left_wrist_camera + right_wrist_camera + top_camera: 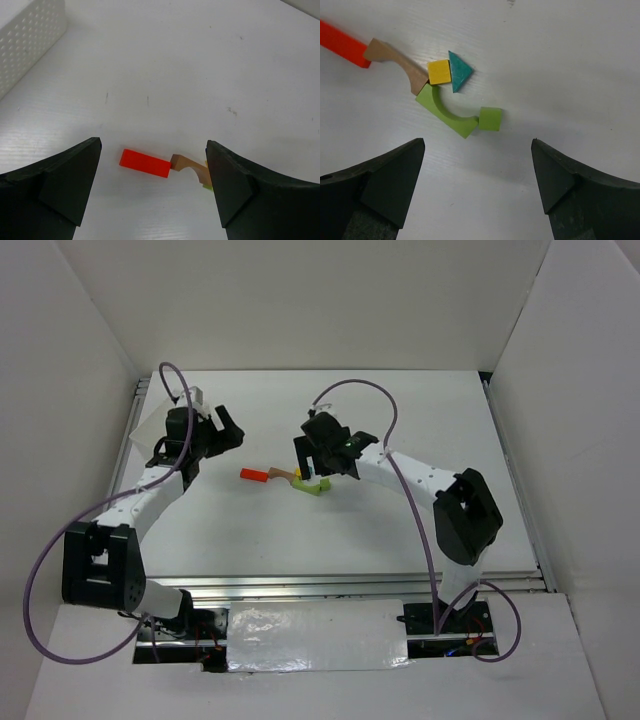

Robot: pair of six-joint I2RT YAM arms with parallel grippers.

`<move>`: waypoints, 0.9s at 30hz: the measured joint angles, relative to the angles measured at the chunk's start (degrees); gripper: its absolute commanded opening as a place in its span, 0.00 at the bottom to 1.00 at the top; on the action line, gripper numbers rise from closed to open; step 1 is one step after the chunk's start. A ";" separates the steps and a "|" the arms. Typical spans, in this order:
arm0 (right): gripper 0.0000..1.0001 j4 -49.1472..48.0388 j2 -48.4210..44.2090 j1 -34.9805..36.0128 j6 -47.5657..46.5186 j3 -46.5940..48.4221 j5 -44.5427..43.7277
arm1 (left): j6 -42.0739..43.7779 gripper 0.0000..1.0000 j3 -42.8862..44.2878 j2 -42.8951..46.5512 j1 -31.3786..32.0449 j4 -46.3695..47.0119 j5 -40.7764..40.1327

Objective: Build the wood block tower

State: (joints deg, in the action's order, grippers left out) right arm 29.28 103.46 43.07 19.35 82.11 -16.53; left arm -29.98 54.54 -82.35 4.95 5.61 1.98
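Observation:
The tower's blocks lie flat and loose on the white table, none stacked. A red bar point(255, 474) point(145, 163) point(342, 44) touches end to end with a tan arch point(283, 476) point(190, 166) point(397, 62). Beyond the arch sit a yellow cube point(440, 71), a teal triangle point(459, 71), a green arch point(312, 487) point(442, 112) and a small green cube point(490, 119). My left gripper point(222, 430) point(153, 142) hangs open to the left of the red bar, holding nothing. My right gripper point(315, 448) point(478, 141) hovers open over the cluster, holding nothing.
A white perforated box point(25, 35) stands at the table's far left, close behind my left gripper. White walls enclose the table on three sides. A metal rail point(340, 585) runs along the near edge.

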 measured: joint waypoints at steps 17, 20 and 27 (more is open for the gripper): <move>0.83 3.08 3.67 -4.92 8.76 -0.33 0.94 | -4.79 0.99 -8.57 9.77 -2.32 -6.49 -1.84; 0.83 3.43 5.62 -4.70 9.51 -0.37 1.16 | -4.55 0.99 -9.92 10.43 -2.62 -6.47 -1.20; 0.84 2.86 6.49 -3.17 5.42 -0.55 2.23 | -2.27 0.99 -10.56 10.91 -2.16 -6.12 -0.76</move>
State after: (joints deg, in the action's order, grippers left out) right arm 32.14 109.95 39.90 24.77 81.56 -14.31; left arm -32.25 43.99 -71.44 2.79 -0.51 1.21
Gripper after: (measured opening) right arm 0.835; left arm 0.993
